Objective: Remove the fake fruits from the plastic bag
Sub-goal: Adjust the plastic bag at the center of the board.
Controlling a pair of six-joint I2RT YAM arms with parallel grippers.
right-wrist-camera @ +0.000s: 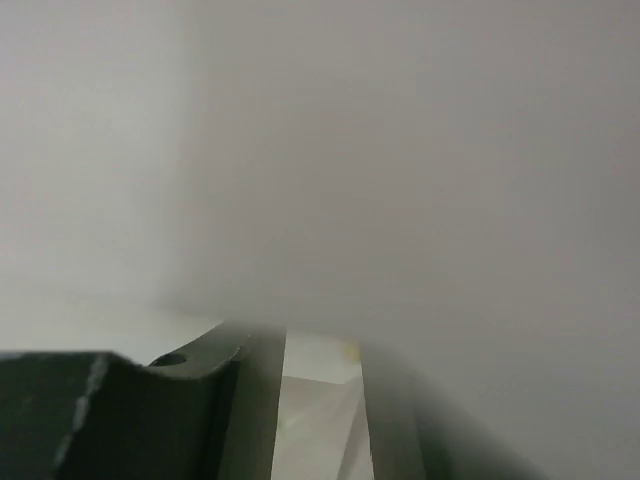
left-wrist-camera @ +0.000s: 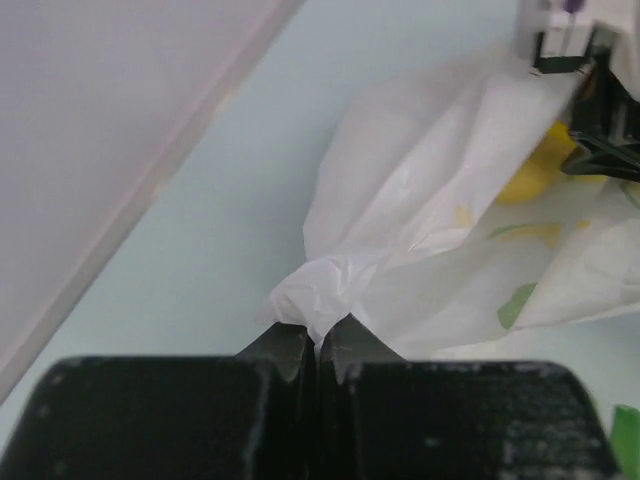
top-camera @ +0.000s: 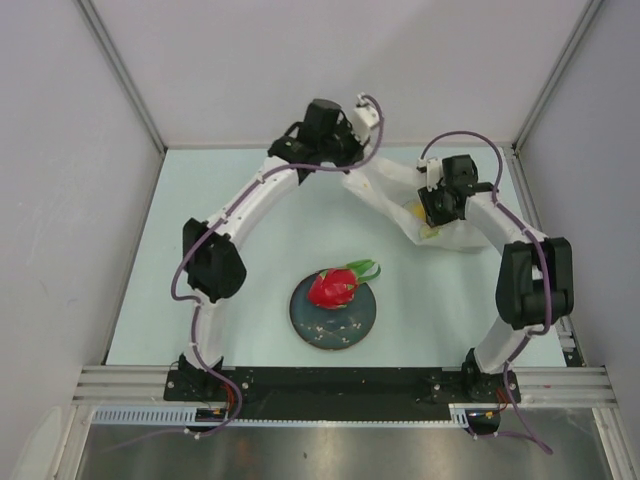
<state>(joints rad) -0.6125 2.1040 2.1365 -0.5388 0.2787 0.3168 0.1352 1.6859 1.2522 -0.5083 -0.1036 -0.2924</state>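
Note:
The plastic bag (top-camera: pixel 392 190) lies crumpled at the back right of the table. My left gripper (top-camera: pixel 347 172) is shut on its left corner; in the left wrist view the white film bunches out from between the closed fingertips (left-wrist-camera: pixel 318 338). My right gripper (top-camera: pixel 434 214) is pushed into the bag's right side. In its own view the fingers (right-wrist-camera: pixel 250 400) stand apart with only blurred white film around them (right-wrist-camera: pixel 322 345). A round yellow fruit (left-wrist-camera: pixel 532 168) shows through the film, also in the top view (top-camera: pixel 413 210). The dragon fruit (top-camera: pixel 333 287) lies on the plate. Banana and grapes are hidden.
The round dark blue-green plate (top-camera: pixel 350 328) sits at the middle front of the table. Grey enclosure walls (top-camera: pixel 60 200) stand close on the left, back and right. The right arm's elbow (top-camera: pixel 535 280) hangs over the table's right side.

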